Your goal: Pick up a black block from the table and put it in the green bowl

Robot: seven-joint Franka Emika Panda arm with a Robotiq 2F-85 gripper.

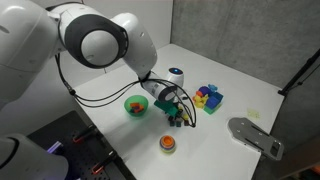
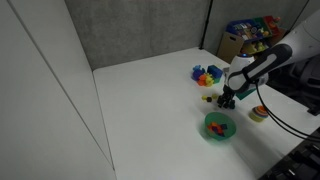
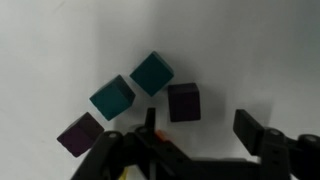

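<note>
Now, in an exterior view the arm slopes down over the white table (image 1: 245, 75), wrist tipped toward the surface, the gripper (image 2: 228, 98) hanging low above a cluster of small cubes. In the wrist view the jaws stand wide apart, holding nothing. The black block (image 3: 184, 101) lies on the table just ahead of the gap, beside two teal cubes (image 3: 111, 97). The green bowl (image 1: 135, 105) sits near the gripper.

White table (image 3: 60, 40), bright green bowl (image 1: 135, 105), small stack of coloured rings (image 1: 167, 143), blue-yellow-red toy pile (image 1: 209, 97). Up close: teal cube (image 3: 152, 73), second teal cube (image 3: 111, 97), and the black block (image 3: 183, 102) honestly looks dark purple.
</note>
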